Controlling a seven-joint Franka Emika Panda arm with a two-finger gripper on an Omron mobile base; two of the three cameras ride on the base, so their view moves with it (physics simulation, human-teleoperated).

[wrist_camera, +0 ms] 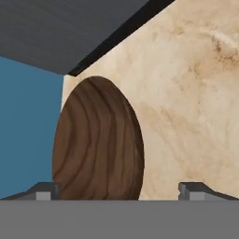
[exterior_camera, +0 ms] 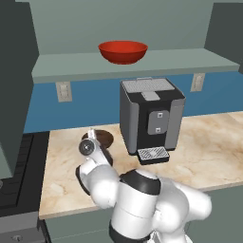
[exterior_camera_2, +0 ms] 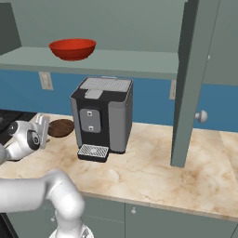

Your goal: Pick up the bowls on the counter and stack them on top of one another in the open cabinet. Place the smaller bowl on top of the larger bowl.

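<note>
bare marble counter stretches right of the coffee machine, offering open passage. left of the coffee machine, a brown bowl fills the narrow gap. above the coffee machine, the shelf beside a red bowl lies free.

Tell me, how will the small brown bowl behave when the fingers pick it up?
The brown bowl looks like wood, so probably rigid and fairly light. It sits low on the counter, so tipping seems unlikely. Its rounded sides may slip between the open fingers.
</note>
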